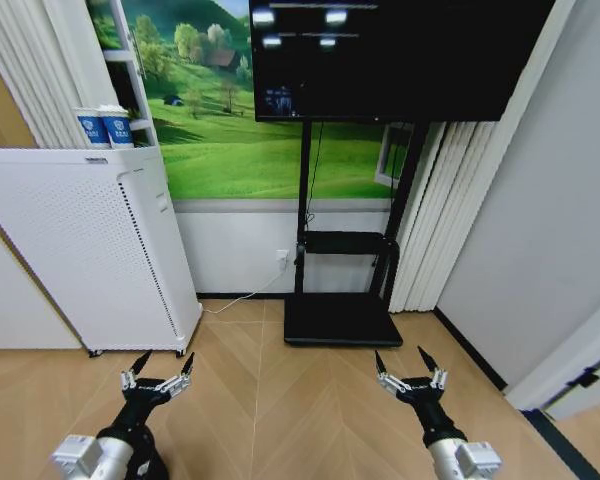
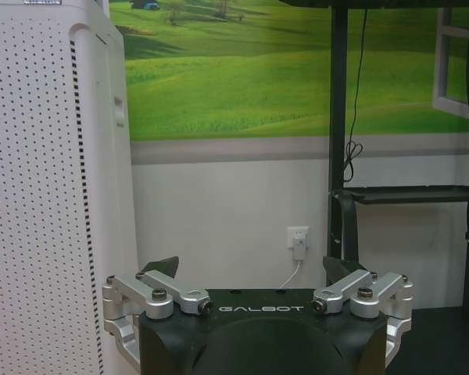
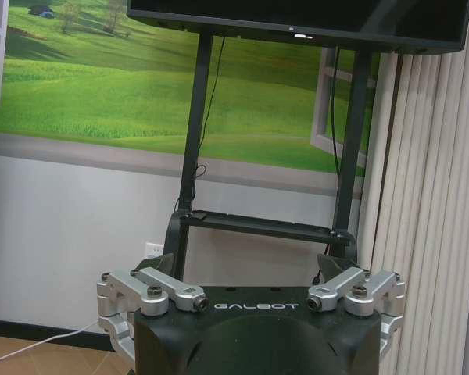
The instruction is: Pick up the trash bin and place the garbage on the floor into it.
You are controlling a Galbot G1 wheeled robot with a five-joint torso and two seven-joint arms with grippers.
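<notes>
At the lower left of the head view, the left gripper (image 1: 163, 365) is held out low with its black-tipped fingers spread wide and nothing between them. At the lower right, the right gripper (image 1: 409, 361) matches it, spread wide and empty. Beneath both lies the light tan herringbone wood floor (image 1: 270, 400). Beyond the left gripper stands a tall white perforated cabinet-like unit (image 1: 80, 240); beyond the right, a black television stand (image 1: 342, 318) against the wall.
</notes>
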